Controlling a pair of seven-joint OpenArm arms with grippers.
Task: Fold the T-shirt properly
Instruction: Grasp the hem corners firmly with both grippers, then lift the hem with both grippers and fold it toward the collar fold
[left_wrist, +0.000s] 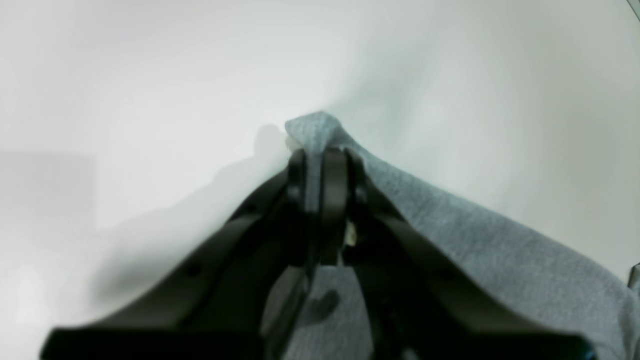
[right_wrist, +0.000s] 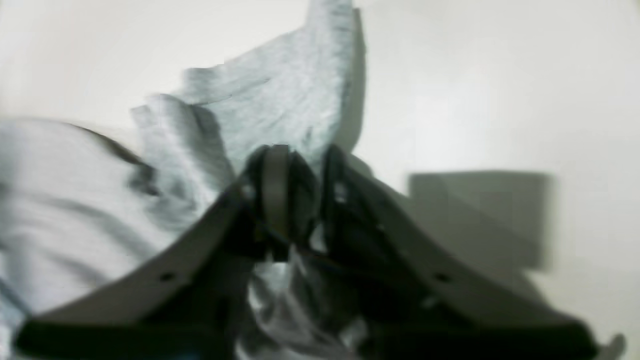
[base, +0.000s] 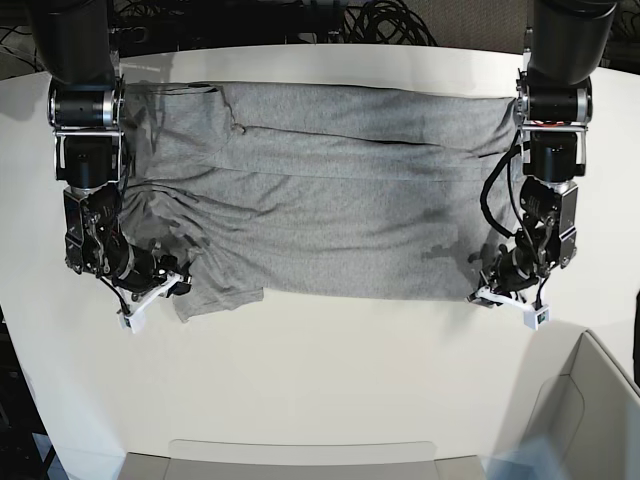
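Observation:
The light-grey T-shirt (base: 330, 190) lies spread flat across the white table, plain side up, no lettering showing. My left gripper (base: 480, 291) is at the shirt's front right corner, shut on that corner; in the left wrist view the grey cloth (left_wrist: 450, 235) pokes out between the closed black fingers (left_wrist: 320, 165). My right gripper (base: 183, 283) is at the front left corner by the sleeve, shut on a bunch of cloth (right_wrist: 280, 100) that stands up between its fingers (right_wrist: 295, 170). The cloth at the left is wrinkled.
The white table (base: 330, 380) stretches toward the front edge. A light-coloured bin (base: 590, 420) stands at the front right corner. Black cables (base: 300, 20) lie behind the table's far edge.

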